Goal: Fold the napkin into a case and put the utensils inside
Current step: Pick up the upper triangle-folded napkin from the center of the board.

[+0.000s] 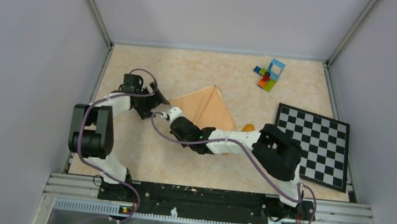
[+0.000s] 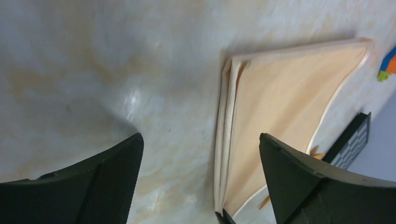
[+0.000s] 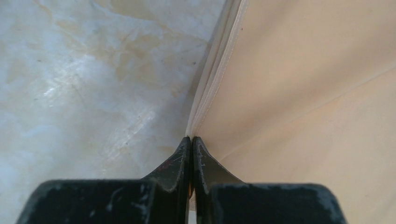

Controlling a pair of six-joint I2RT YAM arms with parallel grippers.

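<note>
Marbled tabletop (image 3: 93, 70), napkin (image 3: 303, 93) edge seemingly in right claw (image 3: 191, 142)

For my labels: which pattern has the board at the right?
The board is black-and-white checkered, clearest in the top external view.

— What colours am I looking at?
— Your napkin (image 1: 208, 108) is plain peach-tan, paler along its hems. Your table (image 1: 200, 70) is marbled cream and beige.
— And the rest?
— You have a black-and-white checkered board (image 1: 315, 144), bricks (image 1: 269, 74) in blue, yellow, green and red, and an orange sliver of utensil (image 1: 248, 128).
</note>
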